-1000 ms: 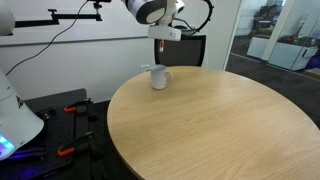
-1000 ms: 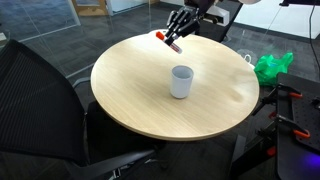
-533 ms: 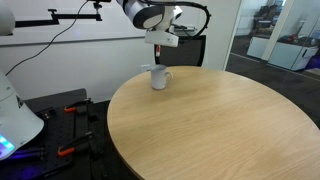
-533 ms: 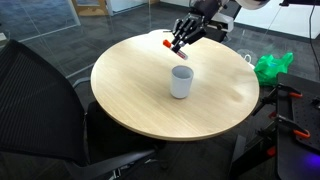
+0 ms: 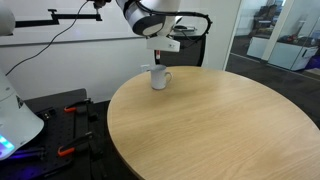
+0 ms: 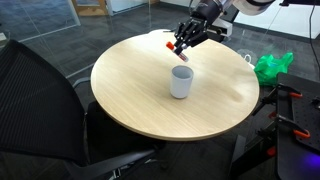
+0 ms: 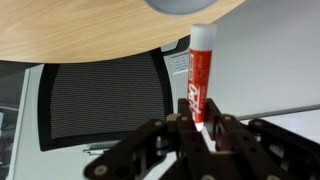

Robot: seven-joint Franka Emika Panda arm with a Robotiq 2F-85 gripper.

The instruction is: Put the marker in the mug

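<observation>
The white mug with a side handle stands upright on the round wooden table; it also shows in an exterior view. My gripper is in the air above and behind the mug, shut on the red marker. In the wrist view the red marker with a white end sticks out from between the jaws, pointing toward the table edge and the mug's grey rim. In an exterior view the gripper hangs just above the mug.
A black mesh chair stands behind the table. A green bag lies beside the table. Red-handled tools lie on a black surface by the table.
My gripper has moved with the marker toward the mug, now closer above it. The mug has not moved.
</observation>
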